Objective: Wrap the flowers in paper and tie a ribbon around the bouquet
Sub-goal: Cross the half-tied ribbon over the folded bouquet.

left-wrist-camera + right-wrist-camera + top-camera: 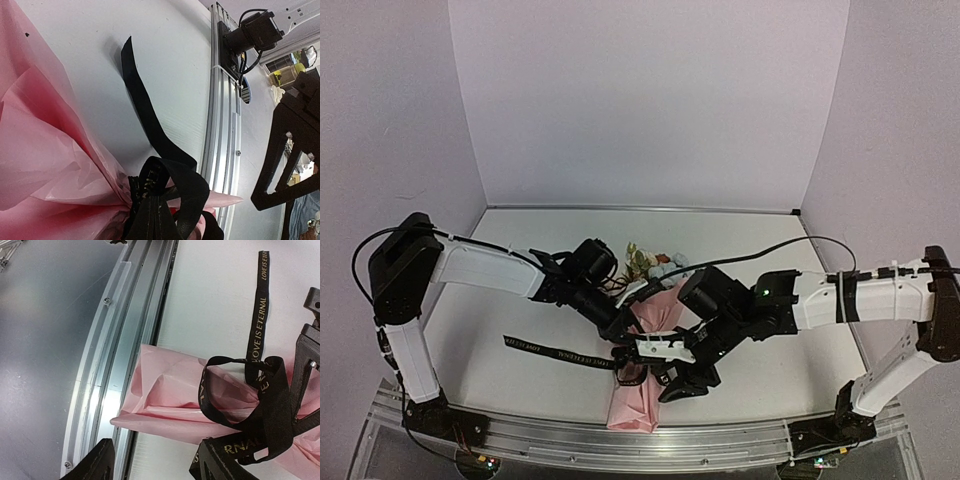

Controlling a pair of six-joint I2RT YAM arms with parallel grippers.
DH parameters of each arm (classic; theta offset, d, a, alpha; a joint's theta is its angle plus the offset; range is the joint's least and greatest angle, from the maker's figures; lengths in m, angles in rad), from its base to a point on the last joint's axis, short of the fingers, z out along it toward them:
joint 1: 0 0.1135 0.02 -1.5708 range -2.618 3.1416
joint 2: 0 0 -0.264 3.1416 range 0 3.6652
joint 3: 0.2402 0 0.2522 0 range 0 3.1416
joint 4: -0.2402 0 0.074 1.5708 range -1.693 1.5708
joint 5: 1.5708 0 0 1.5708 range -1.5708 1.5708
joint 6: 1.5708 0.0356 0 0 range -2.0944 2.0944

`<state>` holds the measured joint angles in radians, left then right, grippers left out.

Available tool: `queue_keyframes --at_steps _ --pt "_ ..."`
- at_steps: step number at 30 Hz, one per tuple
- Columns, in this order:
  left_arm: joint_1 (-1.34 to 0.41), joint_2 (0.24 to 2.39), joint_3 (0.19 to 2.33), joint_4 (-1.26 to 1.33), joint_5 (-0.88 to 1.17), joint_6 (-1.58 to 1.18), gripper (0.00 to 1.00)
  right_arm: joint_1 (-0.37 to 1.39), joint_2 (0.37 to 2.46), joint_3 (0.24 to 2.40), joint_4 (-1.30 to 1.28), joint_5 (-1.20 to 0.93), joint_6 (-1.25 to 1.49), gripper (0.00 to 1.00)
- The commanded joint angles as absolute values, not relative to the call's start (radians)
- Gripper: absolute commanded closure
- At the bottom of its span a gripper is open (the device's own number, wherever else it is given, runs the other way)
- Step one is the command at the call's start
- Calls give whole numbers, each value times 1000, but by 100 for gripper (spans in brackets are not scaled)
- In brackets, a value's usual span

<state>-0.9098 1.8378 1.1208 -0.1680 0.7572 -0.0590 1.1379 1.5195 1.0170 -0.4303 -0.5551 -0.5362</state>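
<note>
Black ribbon (274, 405) with gold lettering sits in a slack loop round the waist of the bouquet (665, 308), a little way in from the aluminium rail (620, 440), and nothing I see shows a knot drawn tight. The bouquet lies on the bench (520, 300) with its pink tip poking out over the rail and the flowers (648, 262) at the end far from the rail. My left gripper (620, 325) has its fingers pressed together at the gathered strands. As best I can judge they are pinching the ribbon, though the contact itself is hidden. The right gripper (156, 452) has its fingers spread, one above the rail itself and the other with a fold of ribbon lying against it. That is my worry: pulled away carelessly, that finger could hook the loop, open it, or drag the bouquet off over the rail. If the left pinch slips the loop goes slack, and a hard tug could tear the thin paper (165, 385).
</note>
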Motion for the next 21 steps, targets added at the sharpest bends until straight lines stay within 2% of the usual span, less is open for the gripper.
queue_keyframes --at_steps 1,8,11,14,17,21 --pt "-897 1856 1195 -196 742 -6 100 1132 1522 1081 -455 -628 -519 43" --pt "-893 1886 1222 -197 709 -2 100 1132 1478 1057 -442 -637 -449 41" --pt "-893 1883 1227 -192 690 -2 100 1132 1464 1055 -432 -576 -353 41" --pt "-893 1870 1217 -156 674 -4 100 1110 1482 1090 -441 -456 -178 41" --pt "-893 1858 1199 -111 640 -18 100 1062 1522 1156 -469 -407 94 45" --pt "-894 1834 1154 -29 578 -58 100 1038 1541 1232 -559 -313 266 47"
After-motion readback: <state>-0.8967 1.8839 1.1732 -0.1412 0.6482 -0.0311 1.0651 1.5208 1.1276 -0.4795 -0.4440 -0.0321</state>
